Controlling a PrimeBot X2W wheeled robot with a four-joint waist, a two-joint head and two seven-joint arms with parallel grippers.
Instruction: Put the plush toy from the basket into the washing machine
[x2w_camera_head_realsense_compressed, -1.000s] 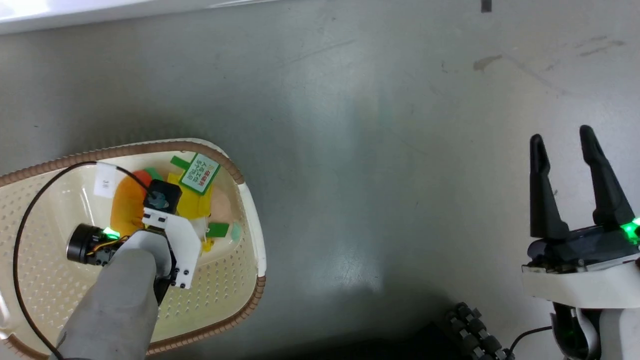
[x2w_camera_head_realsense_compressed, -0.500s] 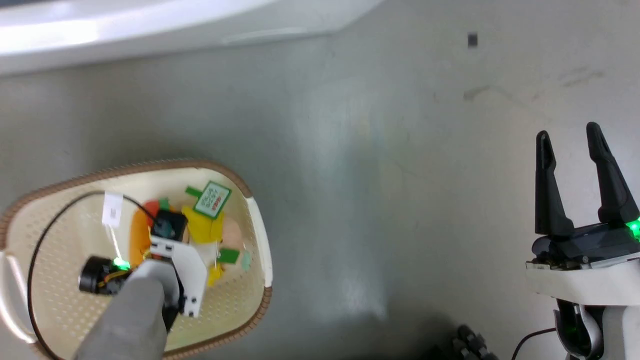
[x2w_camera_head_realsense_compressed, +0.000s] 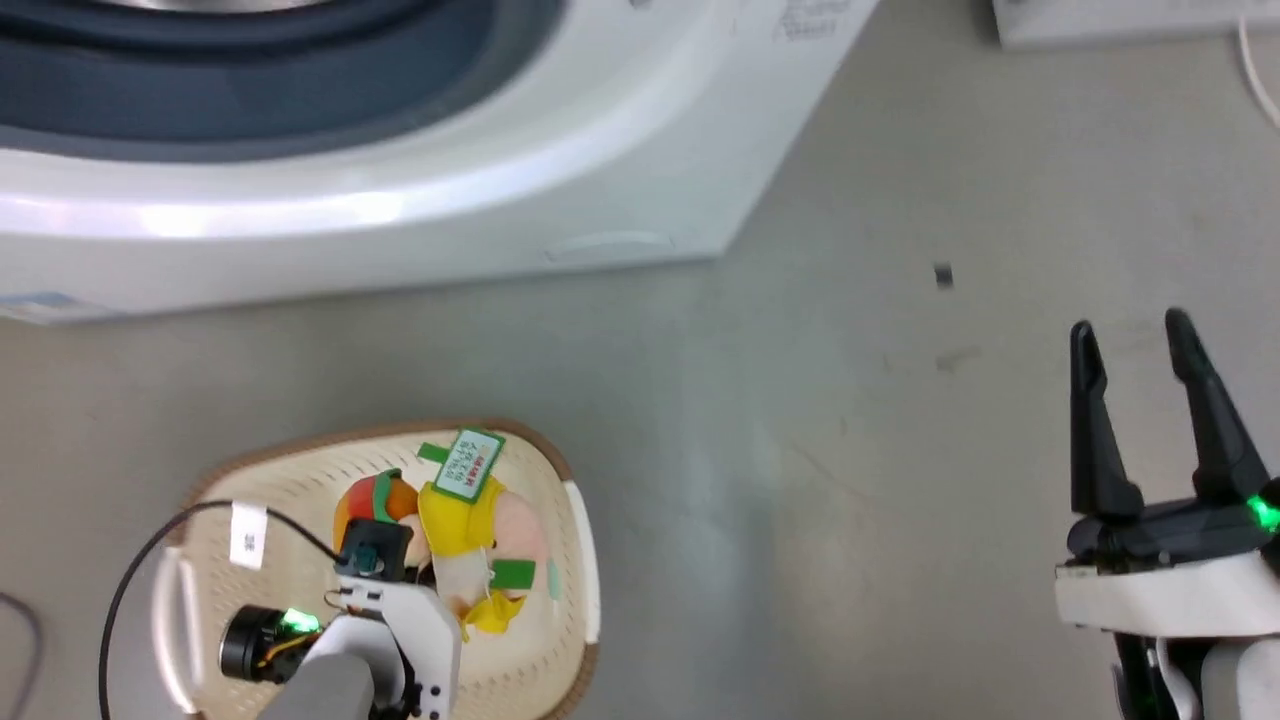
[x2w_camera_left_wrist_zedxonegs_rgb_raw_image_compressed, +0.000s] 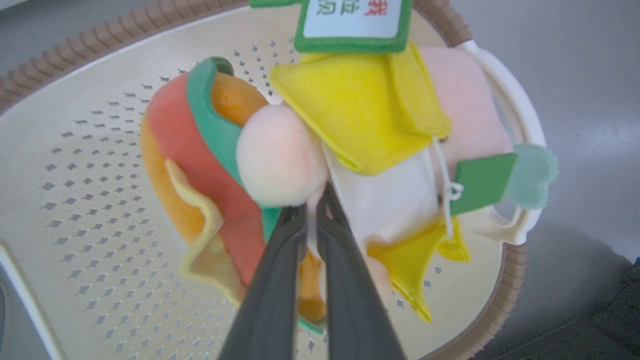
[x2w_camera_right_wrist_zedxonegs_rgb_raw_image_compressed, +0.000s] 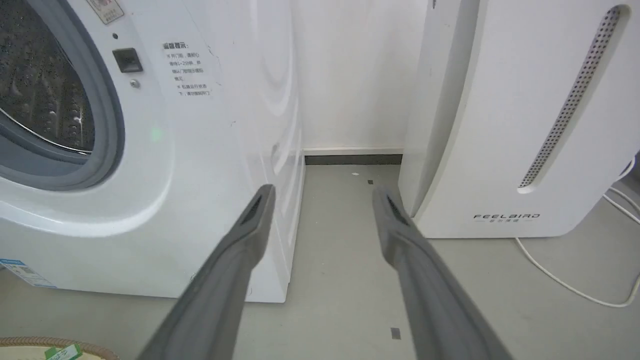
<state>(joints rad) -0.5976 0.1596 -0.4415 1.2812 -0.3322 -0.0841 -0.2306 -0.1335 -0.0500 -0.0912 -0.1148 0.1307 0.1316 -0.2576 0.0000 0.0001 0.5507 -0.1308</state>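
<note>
Head view has swung up; washing machine (x2w_camera_head_realsense_compressed: 600, 150) now at top left. Left gripper (x2w_camera_left_wrist_zedxonegs_rgb_raw_image_compressed: 312, 212) pinches plush toy (x2w_camera_left_wrist_zedxonegs_rgb_raw_image_compressed: 350, 110), apparently lifted off basket (x2w_camera_head_realsense_compressed: 578, 560); right gripper (x2w_camera_head_realsense_compressed: 1130, 322) spread, empty.

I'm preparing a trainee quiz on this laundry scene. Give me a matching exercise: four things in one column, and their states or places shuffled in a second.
1. left gripper
2. right gripper
3. basket
4. washing machine

A. white, with its steel drum visible
B. standing on the grey floor
C. open, holding nothing
D. shut on the plush toy

Pairs: 1-D, 2-C, 3-B, 4-A
</note>
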